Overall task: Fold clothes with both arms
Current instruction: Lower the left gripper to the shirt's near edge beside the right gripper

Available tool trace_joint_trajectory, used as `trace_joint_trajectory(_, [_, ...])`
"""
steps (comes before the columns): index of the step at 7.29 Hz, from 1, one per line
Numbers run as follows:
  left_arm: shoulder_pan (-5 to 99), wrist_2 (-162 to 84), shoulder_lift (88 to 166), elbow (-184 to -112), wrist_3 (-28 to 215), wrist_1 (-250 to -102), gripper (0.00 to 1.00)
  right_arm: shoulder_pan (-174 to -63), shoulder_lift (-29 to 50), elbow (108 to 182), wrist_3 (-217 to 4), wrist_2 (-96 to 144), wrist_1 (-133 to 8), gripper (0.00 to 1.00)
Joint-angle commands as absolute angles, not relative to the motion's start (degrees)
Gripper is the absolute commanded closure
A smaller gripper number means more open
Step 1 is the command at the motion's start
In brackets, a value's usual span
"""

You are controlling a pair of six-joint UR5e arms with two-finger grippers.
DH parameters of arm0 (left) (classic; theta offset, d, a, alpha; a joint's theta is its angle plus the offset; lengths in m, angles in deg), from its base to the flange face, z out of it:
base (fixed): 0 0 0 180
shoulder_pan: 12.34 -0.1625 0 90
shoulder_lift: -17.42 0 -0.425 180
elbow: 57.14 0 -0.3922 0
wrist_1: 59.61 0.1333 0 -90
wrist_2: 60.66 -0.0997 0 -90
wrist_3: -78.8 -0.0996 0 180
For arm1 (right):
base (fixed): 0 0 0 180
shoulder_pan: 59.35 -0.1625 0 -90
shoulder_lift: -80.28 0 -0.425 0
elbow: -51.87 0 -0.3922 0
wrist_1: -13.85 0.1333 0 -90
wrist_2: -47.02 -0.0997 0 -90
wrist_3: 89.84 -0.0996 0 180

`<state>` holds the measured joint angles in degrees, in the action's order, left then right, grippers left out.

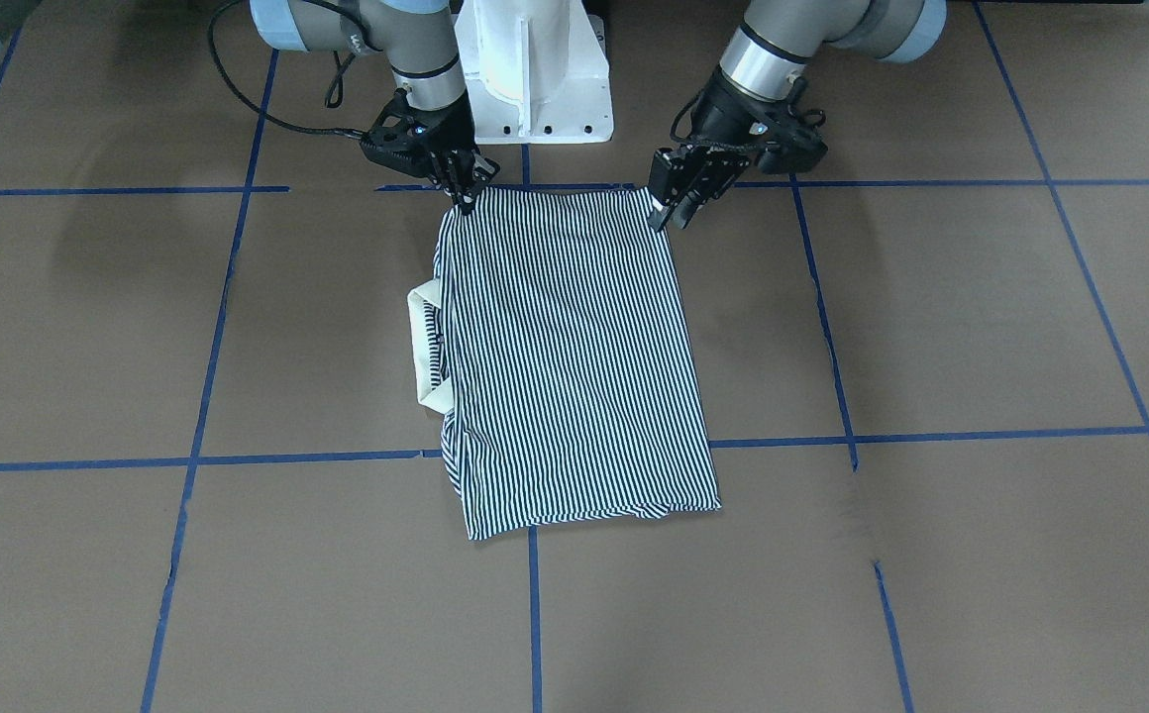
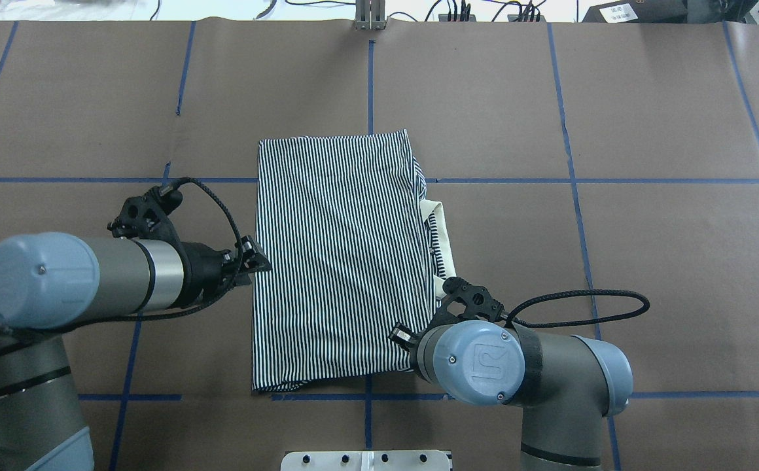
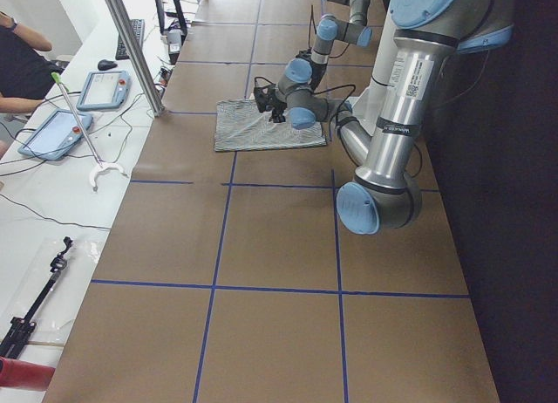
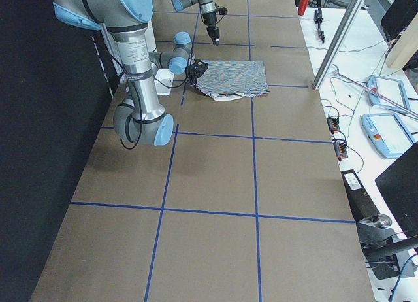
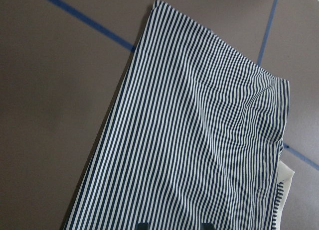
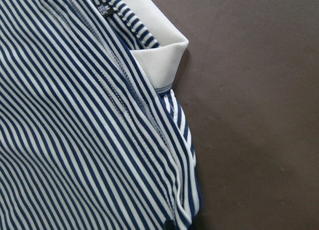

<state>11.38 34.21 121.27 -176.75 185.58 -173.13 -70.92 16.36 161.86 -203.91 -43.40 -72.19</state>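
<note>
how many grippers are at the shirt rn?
2. Left gripper over one robot-side corner of the shirt, jaws apart; right gripper at the other, on the collar side. Only the right one grips cloth.

Light: even, diffuse, from overhead. Table [image 1: 931,545] matte, no glare; faint soft-edged shadows only. Overhead view blows out white along its top edge. Side views go black past the table. Shirt [image 1: 574,347] stripes sharp close up, shimmering at distance.
</note>
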Motion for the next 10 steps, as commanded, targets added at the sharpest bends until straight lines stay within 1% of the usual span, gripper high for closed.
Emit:
trace_joint_trajectory(1, [6.1,31.4,120.6,-177.7,193.6,-170.5,0.58,-70.4,15.9,162.0,-204.1,-43.2,-72.2,1.0])
trace_joint_trajectory(2, [2.3,26.1,120.1,-177.1,195.7,-170.3,0.6,-70.4,15.9,162.0,-204.1,-43.2,-72.2,1.0])
trace_joint_trajectory(4, [-1.8,25.7,118.1,-176.8,195.3,-165.9,0.58,-70.4,15.8,162.0,-204.0,-43.3,-72.2,1.0])
trace_joint_trajectory(5, [-3.8,26.0,118.3,-176.9,195.8,-164.1,0.56,-70.4,15.8,162.0,-204.0,-43.3,-72.2,1.0])
trace_joint_trajectory(6, [-4.2,26.5,118.4,-177.0,195.8,-161.9,0.53,-70.4,15.7,162.0,-204.0,-43.3,-72.2,1.0])
trace_joint_trajectory(10, [-4.6,28.1,118.9,-175.0,195.4,-161.7,0.53,-70.4,15.8,162.0,-204.0,-43.3,-72.2,1.0])
